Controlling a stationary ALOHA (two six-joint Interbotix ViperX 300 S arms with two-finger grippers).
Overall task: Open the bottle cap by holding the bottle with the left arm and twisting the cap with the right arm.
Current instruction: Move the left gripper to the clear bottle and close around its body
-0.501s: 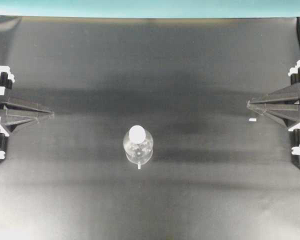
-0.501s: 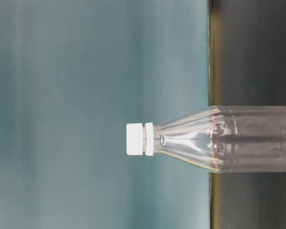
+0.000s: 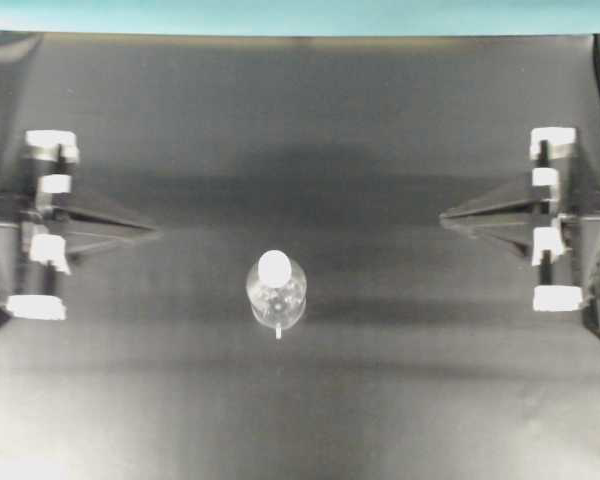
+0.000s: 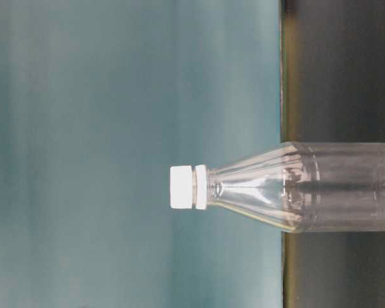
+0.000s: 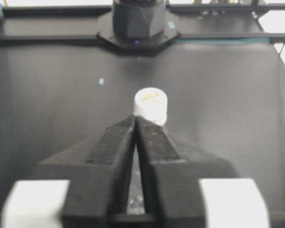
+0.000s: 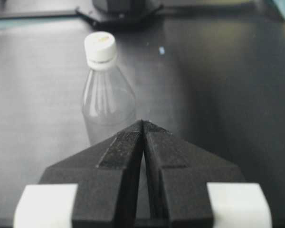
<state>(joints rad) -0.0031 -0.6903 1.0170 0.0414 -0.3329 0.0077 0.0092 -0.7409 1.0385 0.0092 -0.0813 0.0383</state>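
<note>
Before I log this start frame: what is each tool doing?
Left tool: closed, holding nothing.
Right tool: closed, holding nothing.

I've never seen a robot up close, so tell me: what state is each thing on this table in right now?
Small clear plastic bottle: upright, standing free, nothing touching it.
Small round white cap: on the bottle's neck.
Left gripper: shut, holding nothing, short of the bottle.
Right gripper: shut, holding nothing, short of the bottle.
</note>
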